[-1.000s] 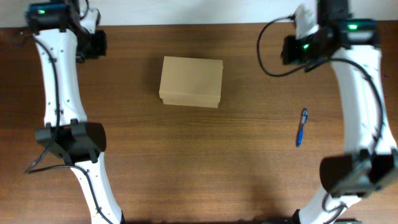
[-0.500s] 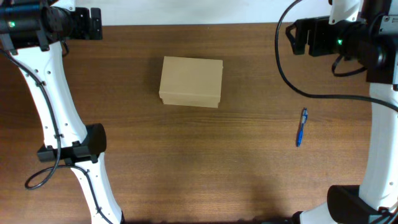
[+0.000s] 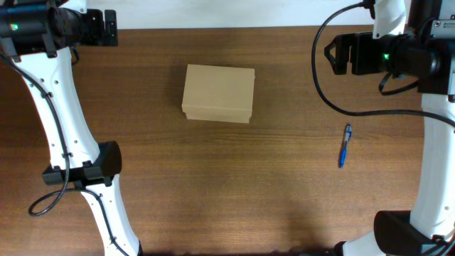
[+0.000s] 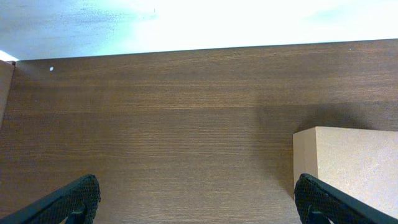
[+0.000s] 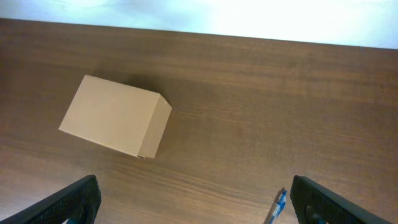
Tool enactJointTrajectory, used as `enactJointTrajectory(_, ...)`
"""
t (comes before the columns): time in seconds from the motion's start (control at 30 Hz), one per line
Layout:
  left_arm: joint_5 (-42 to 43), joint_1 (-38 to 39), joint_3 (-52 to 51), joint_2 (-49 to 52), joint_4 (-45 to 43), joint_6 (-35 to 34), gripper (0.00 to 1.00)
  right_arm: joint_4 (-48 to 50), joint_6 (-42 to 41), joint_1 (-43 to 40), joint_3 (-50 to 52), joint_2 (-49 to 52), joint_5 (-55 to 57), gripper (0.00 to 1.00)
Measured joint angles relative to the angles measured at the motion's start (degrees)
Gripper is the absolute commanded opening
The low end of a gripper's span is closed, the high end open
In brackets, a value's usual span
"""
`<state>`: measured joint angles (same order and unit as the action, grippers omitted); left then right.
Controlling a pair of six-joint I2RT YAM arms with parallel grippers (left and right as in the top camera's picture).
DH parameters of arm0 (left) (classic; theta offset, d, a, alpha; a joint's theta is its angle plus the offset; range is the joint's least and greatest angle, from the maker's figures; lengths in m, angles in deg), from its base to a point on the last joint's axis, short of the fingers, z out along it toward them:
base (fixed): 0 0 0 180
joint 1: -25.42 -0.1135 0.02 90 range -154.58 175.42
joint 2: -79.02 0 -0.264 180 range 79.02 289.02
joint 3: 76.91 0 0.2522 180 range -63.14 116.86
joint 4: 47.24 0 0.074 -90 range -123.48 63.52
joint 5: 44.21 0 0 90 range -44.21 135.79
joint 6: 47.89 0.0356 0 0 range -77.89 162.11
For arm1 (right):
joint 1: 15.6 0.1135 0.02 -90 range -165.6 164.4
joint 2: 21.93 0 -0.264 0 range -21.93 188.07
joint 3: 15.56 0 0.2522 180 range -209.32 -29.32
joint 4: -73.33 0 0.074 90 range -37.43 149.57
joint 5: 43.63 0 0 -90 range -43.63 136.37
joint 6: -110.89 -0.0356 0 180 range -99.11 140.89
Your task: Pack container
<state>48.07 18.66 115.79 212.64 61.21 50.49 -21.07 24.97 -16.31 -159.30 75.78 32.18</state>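
The container [image 3: 218, 93] is a closed tan cardboard box lying on the far middle of the wooden table [image 3: 234, 192]. It also shows at the right edge of the left wrist view as the container [image 4: 354, 168] and in the right wrist view as the container [image 5: 115, 115]. My left gripper [image 3: 111, 27] hovers at the far left, well apart from the box; in its own view the left gripper [image 4: 198, 202] is open and empty. At the far right my right gripper [image 3: 333, 57] hangs high, and the right gripper [image 5: 196, 202] is open with nothing in it.
A blue pen [image 3: 345, 145] lies on the right side of the table, seen near my right finger as the pen [image 5: 278, 205]. A white wall [image 4: 186, 22] borders the table's far edge. Both arm bases stand at the near corners.
Both arms have lifted higher over the table, and both grippers have gone from shut to open. The box and the pen have not moved.
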Motion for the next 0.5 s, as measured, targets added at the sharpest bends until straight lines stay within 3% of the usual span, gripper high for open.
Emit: enactJointTrajectory(0.5, 0.00, 0.00, 0.00, 0.00, 0.04, 0.00, 1.00, -5.46, 0.00, 0.00, 0.02, -0.09, 0.00, 0.99)
